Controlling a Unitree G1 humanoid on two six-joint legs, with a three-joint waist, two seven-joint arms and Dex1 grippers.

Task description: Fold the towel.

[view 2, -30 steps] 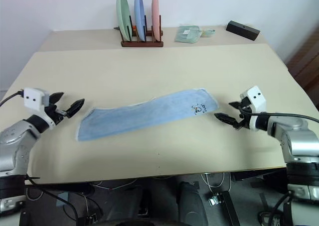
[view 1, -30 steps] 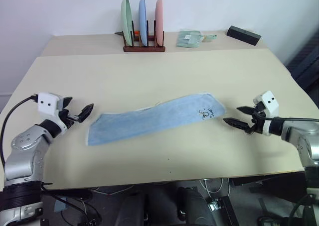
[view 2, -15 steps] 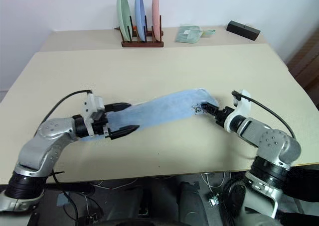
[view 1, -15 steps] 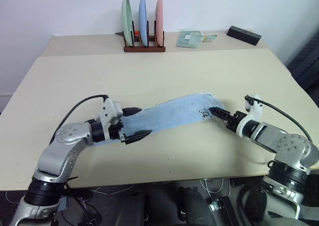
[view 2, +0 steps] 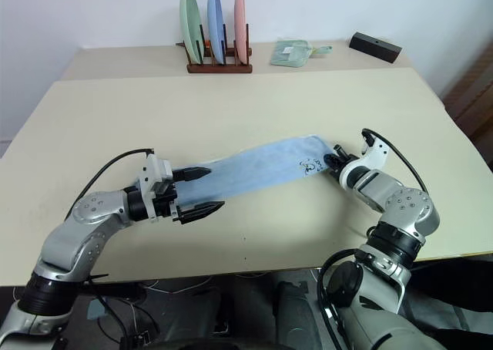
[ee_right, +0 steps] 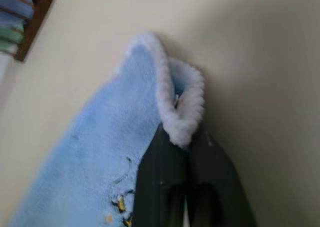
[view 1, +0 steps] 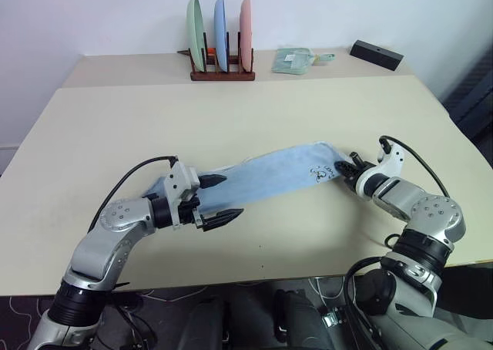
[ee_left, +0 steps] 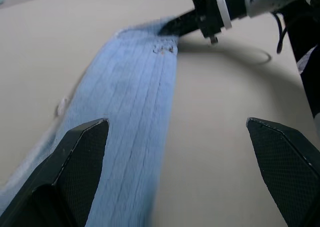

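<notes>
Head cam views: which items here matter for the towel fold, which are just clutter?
In play:
towel
right gripper, shut on the towel's end
left gripper, open over the other end

Clutter:
plate rack with three plates
pale green cloth
black box

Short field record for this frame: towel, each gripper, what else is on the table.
towel: light blue towel, lying long and flat across the table
right gripper: right gripper shut on the towel's white-edged corner
left gripper: left gripper open, fingers astride the towel's other end
back of table: plate rack, pale green cloth, black box
</notes>
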